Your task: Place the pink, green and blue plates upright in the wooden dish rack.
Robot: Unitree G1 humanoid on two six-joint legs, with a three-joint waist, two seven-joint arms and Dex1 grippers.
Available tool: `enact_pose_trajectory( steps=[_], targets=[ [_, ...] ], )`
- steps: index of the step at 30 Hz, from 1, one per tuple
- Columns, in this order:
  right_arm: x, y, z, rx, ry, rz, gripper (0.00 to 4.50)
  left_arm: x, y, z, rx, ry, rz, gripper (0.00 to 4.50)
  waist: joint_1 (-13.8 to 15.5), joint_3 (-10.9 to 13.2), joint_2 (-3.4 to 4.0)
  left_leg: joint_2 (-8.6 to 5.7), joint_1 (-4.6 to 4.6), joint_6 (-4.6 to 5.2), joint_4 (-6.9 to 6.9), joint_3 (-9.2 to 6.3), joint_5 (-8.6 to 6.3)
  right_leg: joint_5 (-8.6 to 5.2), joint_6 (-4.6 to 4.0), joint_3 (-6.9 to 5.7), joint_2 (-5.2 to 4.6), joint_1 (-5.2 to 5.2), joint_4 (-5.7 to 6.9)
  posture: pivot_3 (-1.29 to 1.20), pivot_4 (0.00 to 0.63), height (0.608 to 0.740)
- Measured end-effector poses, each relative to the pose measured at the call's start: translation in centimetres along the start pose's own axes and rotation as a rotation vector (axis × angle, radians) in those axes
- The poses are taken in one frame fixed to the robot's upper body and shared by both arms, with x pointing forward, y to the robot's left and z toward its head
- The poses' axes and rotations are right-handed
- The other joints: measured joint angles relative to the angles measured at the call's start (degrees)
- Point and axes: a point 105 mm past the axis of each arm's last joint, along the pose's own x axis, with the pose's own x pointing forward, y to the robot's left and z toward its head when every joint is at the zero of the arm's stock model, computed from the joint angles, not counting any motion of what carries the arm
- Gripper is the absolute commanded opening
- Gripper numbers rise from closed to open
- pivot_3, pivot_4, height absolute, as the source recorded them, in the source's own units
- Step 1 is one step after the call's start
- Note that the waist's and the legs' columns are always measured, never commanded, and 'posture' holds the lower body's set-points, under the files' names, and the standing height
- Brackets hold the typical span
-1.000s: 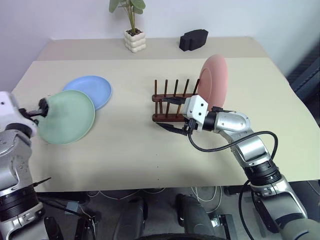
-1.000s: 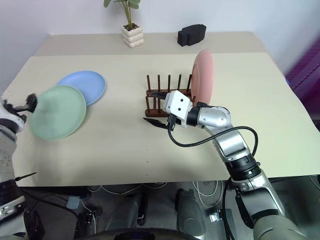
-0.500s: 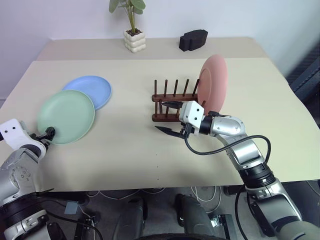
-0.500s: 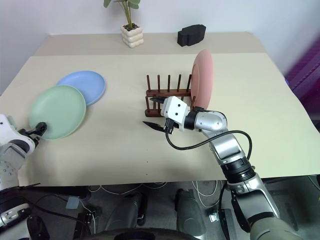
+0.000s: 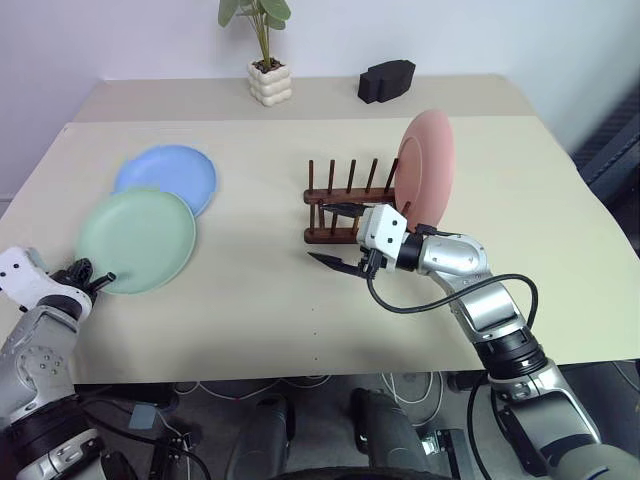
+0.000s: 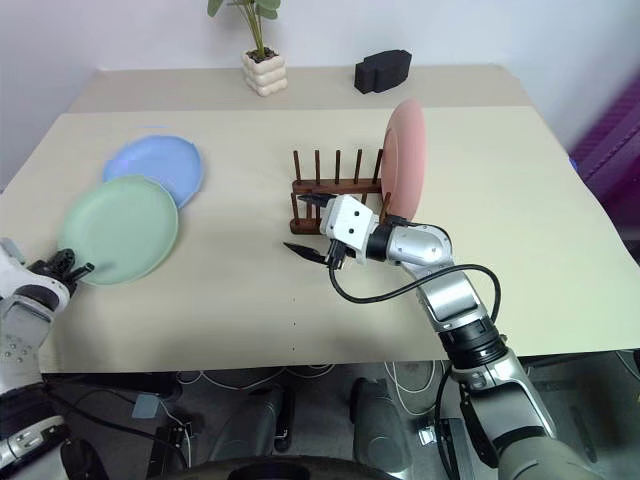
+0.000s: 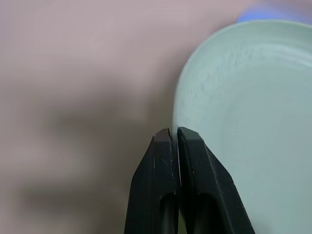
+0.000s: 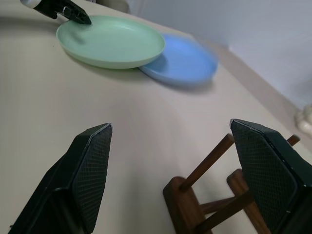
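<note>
The green plate (image 5: 137,240) lies flat at the table's left, its far edge over the blue plate (image 5: 168,176). My left gripper (image 5: 97,277) is shut, its tips touching the green plate's near rim (image 7: 174,114); the rim is between the fingers. The pink plate (image 5: 426,166) stands upright at the right end of the wooden dish rack (image 5: 338,212). My right gripper (image 5: 322,232) hangs open and empty just in front of the rack's near left end. The right wrist view shows its fingers (image 8: 85,175) wide apart over the rack's pegs (image 8: 202,165).
A potted plant in a white pot (image 5: 270,80) and a black block (image 5: 387,78) stand at the back of the table. Bare tabletop (image 5: 250,290) lies between the plates and the rack. The table's front edge is much nearer to me than my left gripper.
A second ago the green plate already lay flat by my open left gripper. The left gripper has sunk and shut. The blue plate has shifted slightly. The right arm stays still.
</note>
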Motion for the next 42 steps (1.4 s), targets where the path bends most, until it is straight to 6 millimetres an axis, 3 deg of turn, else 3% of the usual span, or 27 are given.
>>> enact_pose_trajectory(
  steps=[4, 7, 10, 12, 16, 22, 25, 31, 36, 40, 42],
  targets=[
    [0.1, -0.3, 0.2, -0.043, -0.002, -0.028, 3.96, -0.2, -1.6, 2.2, -0.002, -0.105, -0.065, 0.04, 0.0, 0.0, -0.04, -0.02, 0.00, -0.01, 0.00, 0.00, 0.01, 0.00, -0.01, 0.00, 0.01, 0.00, 0.00, 0.00, 0.150, 0.736],
    [0.4, -1.3, 0.9, -0.144, 0.018, -0.042, 3.96, 0.1, -4.2, 4.9, 0.016, -0.218, -0.122, 0.04, 0.1, 0.0, -0.12, -0.07, -0.04, -0.06, 0.03, 0.01, 0.03, 0.02, -0.03, -0.03, 0.02, 0.00, -0.01, 0.00, 0.150, 0.736],
    [0.8, -2.3, 1.1, -0.274, 0.057, -0.056, 3.96, -0.2, -8.9, 7.4, 0.092, -0.319, -0.235, 0.04, 0.1, 0.0, -0.15, -0.13, -0.04, -0.06, 0.02, 0.01, 0.04, 0.03, -0.02, -0.03, 0.02, 0.02, -0.03, 0.00, 0.150, 0.736],
    [1.1, -2.2, 0.9, -0.310, 0.069, -0.058, 3.96, -0.4, -11.9, 8.1, 0.178, -0.349, -0.303, 0.04, 0.0, 0.0, -0.15, -0.15, -0.04, -0.06, -0.02, 0.02, 0.04, 0.08, 0.08, -0.02, 0.03, 0.01, -0.03, 0.00, 0.150, 0.736],
    [2.0, -1.7, 1.0, -0.367, 0.066, -0.064, 3.96, -0.5, -15.9, 8.2, 0.298, -0.373, -0.374, 0.04, -0.4, 0.0, -0.13, -0.13, -0.03, -0.07, -0.06, 0.04, 0.04, 0.12, 0.15, -0.01, 0.10, -0.04, 0.01, 0.00, 0.150, 0.736],
    [4.2, -2.6, 3.5, -0.490, 0.008, -0.138, 3.96, -1.7, -20.0, 10.1, 0.309, -0.461, -0.471, 0.04, -0.3, 0.0, -0.14, -0.13, -0.04, -0.08, -0.05, 0.02, 0.05, 0.13, 0.16, -0.01, 0.11, -0.07, 0.03, 0.00, 0.150, 0.736],
    [5.2, -2.3, 4.2, -0.537, -0.005, -0.141, 3.96, -2.0, -21.4, 9.7, 0.327, -0.455, -0.519, 0.04, -0.2, 0.0, -0.14, -0.14, -0.04, -0.08, -0.05, 0.02, 0.05, 0.13, 0.16, -0.01, 0.10, -0.06, 0.03, 0.00, 0.150, 0.736],
    [5.7, -2.6, 2.6, -0.610, 0.068, -0.169, 3.96, -3.2, -23.8, 8.8, 0.352, -0.446, -0.618, 0.04, -0.2, 0.0, -0.15, -0.15, -0.07, -0.09, -0.04, 0.01, 0.06, 0.12, 0.15, -0.01, 0.09, -0.06, 0.01, 0.00, 0.150, 0.736],
    [5.8, -2.6, 2.7, -0.652, 0.058, -0.187, 3.96, -3.8, -24.4, 8.1, 0.353, -0.432, -0.648, 0.04, -0.5, 0.0, -0.14, -0.14, -0.05, -0.09, -0.05, 0.00, 0.06, 0.12, 0.16, -0.01, 0.12, -0.06, 0.03, 0.00, 0.150, 0.736],
    [6.2, -2.0, 2.6, -0.654, 0.047, -0.165, 2.64, -3.9, -24.5, 7.7, 0.335, -0.413, -0.658, 0.00, -0.4, 0.0, -0.14, -0.14, -0.05, -0.08, -0.04, 0.01, 0.06, 0.12, 0.16, -0.01, 0.12, -0.06, 0.02, 0.00, 0.150, 0.736],
    [6.4, -1.7, 2.6, -0.655, 0.041, -0.152, 1.63, -3.9, -24.6, 7.6, 0.333, -0.409, -0.662, 0.00, -0.3, 0.0, -0.15, -0.14, -0.06, -0.08, -0.04, 0.00, 0.06, 0.12, 0.16, -0.01, 0.12, -0.06, 0.02, 0.00, 0.150, 0.736]
  ],
)
